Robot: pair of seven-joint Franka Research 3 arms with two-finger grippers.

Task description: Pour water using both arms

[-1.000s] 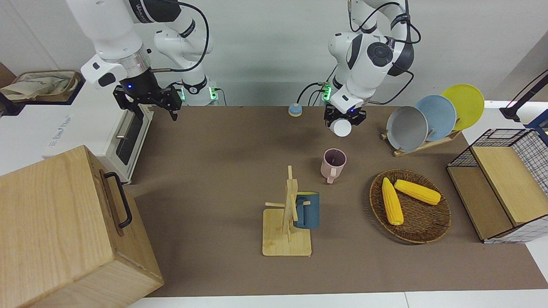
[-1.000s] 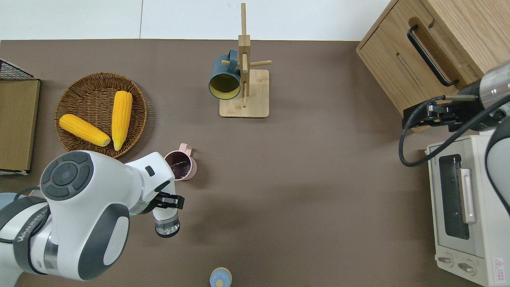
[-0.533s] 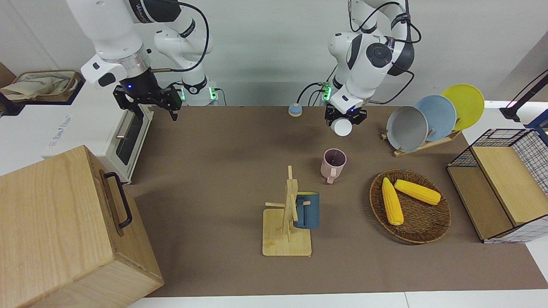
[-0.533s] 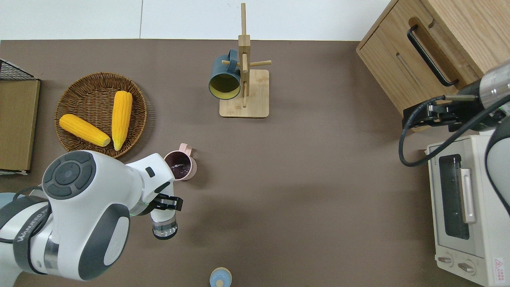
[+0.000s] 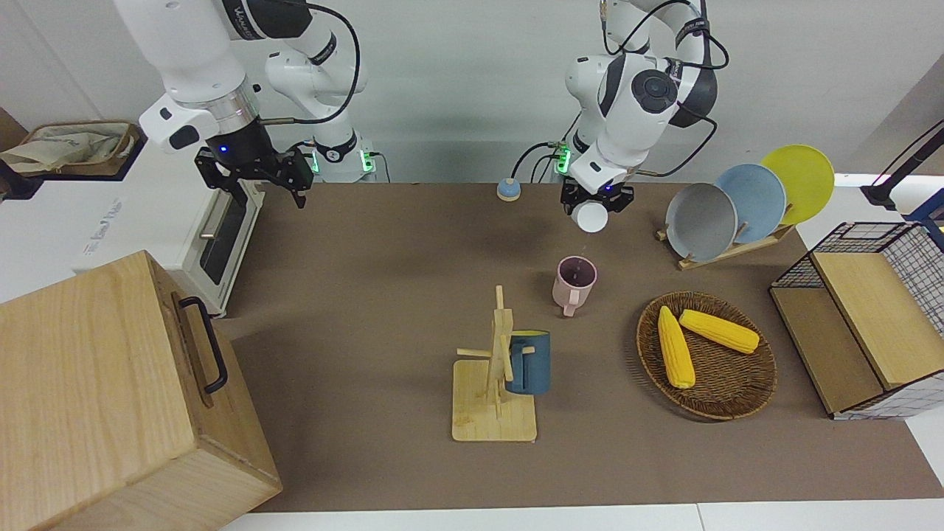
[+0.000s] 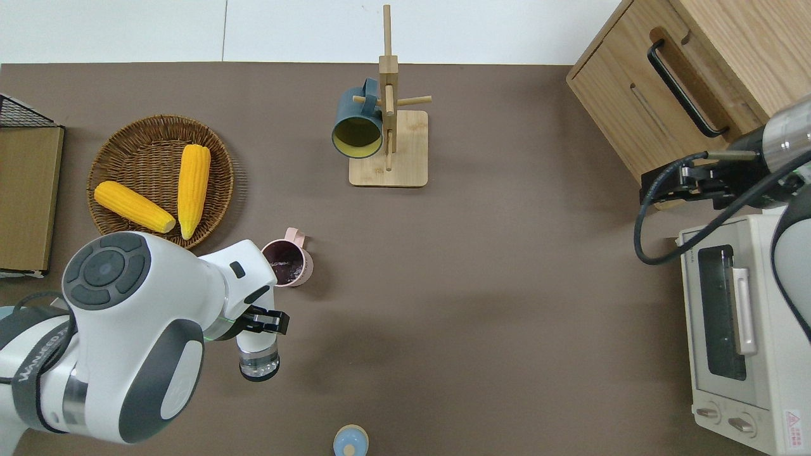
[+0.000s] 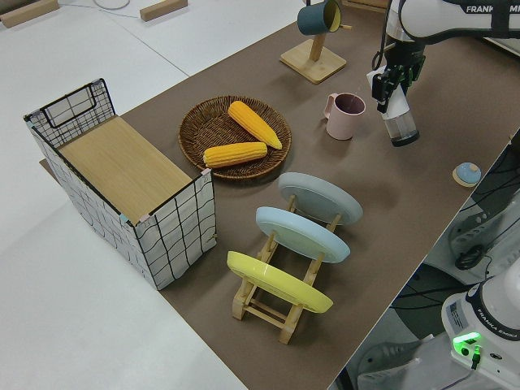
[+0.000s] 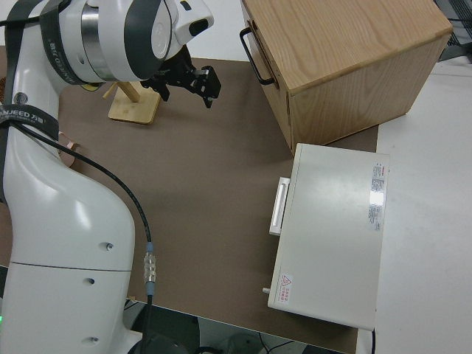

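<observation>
My left gripper is shut on a clear bottle with a white label and holds it in the air. It is over bare table a little nearer to the robots than the pink mug. The mug stands upright with its handle pointing away from the robots, and its inside looks dark. The bottle's blue cap lies on the table close to the robots. My right arm is parked, its gripper open.
A wicker basket with two corn cobs sits beside the mug toward the left arm's end. A wooden mug tree carries a blue mug. A plate rack, a wire crate, a toaster oven and a wooden box line the table's ends.
My left gripper and the bottle have drifted slightly away from the pink mug, toward the robots. The right arm has not moved.
</observation>
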